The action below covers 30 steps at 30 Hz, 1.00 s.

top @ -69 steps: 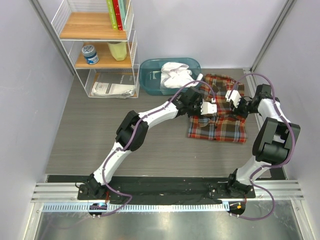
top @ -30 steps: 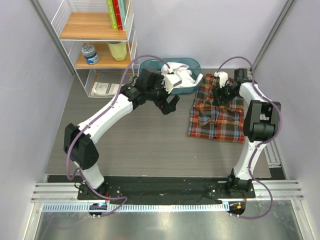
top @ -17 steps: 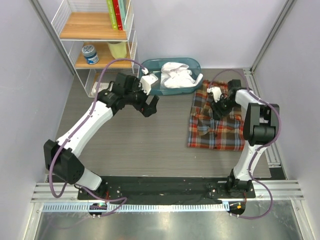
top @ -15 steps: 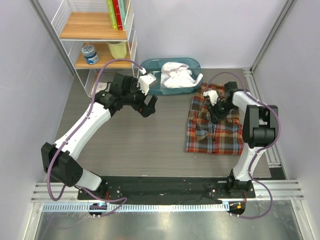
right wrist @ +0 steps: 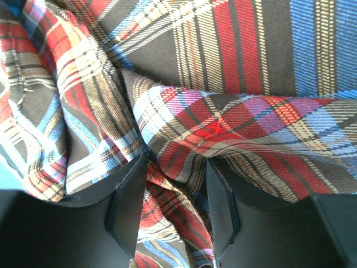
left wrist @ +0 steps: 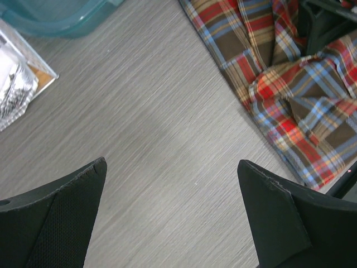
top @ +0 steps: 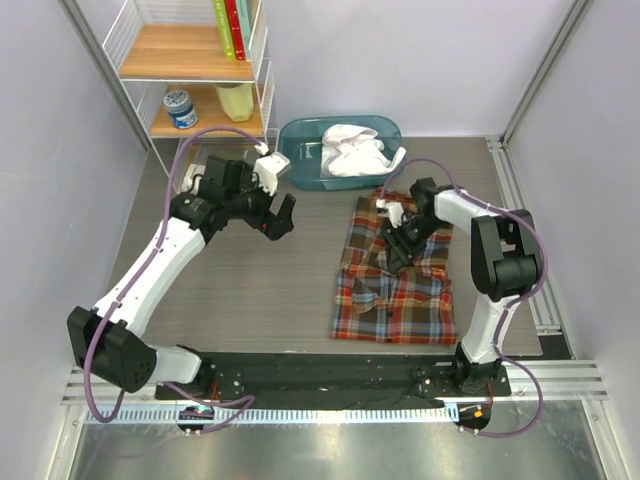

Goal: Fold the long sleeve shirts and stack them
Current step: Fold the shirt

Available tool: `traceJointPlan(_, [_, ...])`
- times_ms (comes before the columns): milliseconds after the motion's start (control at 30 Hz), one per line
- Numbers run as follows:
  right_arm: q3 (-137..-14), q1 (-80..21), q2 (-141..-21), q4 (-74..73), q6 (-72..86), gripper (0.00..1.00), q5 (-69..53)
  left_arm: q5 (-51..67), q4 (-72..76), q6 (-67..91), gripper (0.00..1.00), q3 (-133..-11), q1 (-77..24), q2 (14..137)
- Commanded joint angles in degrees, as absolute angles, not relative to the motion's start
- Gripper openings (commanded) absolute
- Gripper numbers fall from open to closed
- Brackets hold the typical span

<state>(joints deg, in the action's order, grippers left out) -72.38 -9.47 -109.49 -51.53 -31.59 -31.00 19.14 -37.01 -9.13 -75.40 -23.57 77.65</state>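
On the right half of the grey surface point(top: 250, 290) the plaid shirt point(top: 395, 290) lies rumpled, its lower part spread flat toward the near edge and its upper part bunched into folds. The right fingers point(right wrist: 125, 215) press down into that bunched upper part. The wrist view shows plaid cloth lying loose under and between them, so they do not grip the shirt. The left fingers point(left wrist: 56, 223) hang spread wide over bare surface, well apart from the plaid shirt and to its left, holding nothing. Behind the plaid shirt, at the far edge, a teal bin point(top: 300, 165) holds the white shirt point(top: 350, 150), crumpled in a heap. A wire shelf unit point(top: 170, 50) stands in the far left corner, with books point(top: 232, 25) on its top board.
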Motion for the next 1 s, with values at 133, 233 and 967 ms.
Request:
traceJointPlan(133, [-68.99, -22.67, -109.42, -41.40, -24.61, 0.52, -34.46, 24.42, -38.06, -5.37, 1.00, -69.71, -18.20, 73.21])
traceJointPlan(233, [-69.95, -24.96, -111.62, -37.01, -20.94, 0.52, -33.84, 26.44, -37.97, -3.87, 1.00, -67.77, -16.27, 73.21])
traceJointPlan(967, [-59.16, -5.03, -87.27, -34.21, -10.21, 0.50, -42.63, 29.62, -34.02, -4.93, 0.62, -74.51, -27.60, 98.15])
